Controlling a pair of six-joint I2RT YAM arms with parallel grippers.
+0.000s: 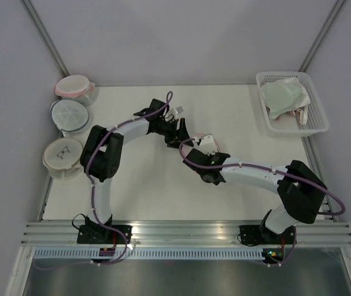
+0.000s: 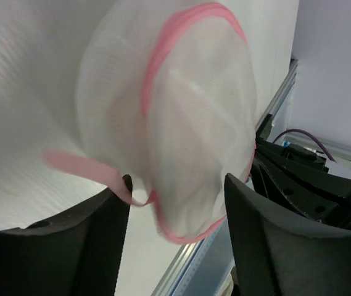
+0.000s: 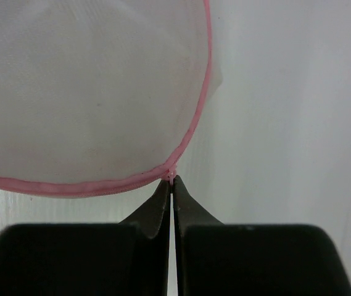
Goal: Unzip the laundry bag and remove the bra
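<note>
White table, grey walls: the laundry bag is standing on edge at centre.
Right gripper is pinching its pink rim, jaws pressed together; left gripper is gaping around it, the rim's oval running 1 to 7 o'clock.

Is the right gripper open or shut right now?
Shut. In the right wrist view the right gripper has its jaws pressed together, pinching the laundry bag at its pink rim.
</note>
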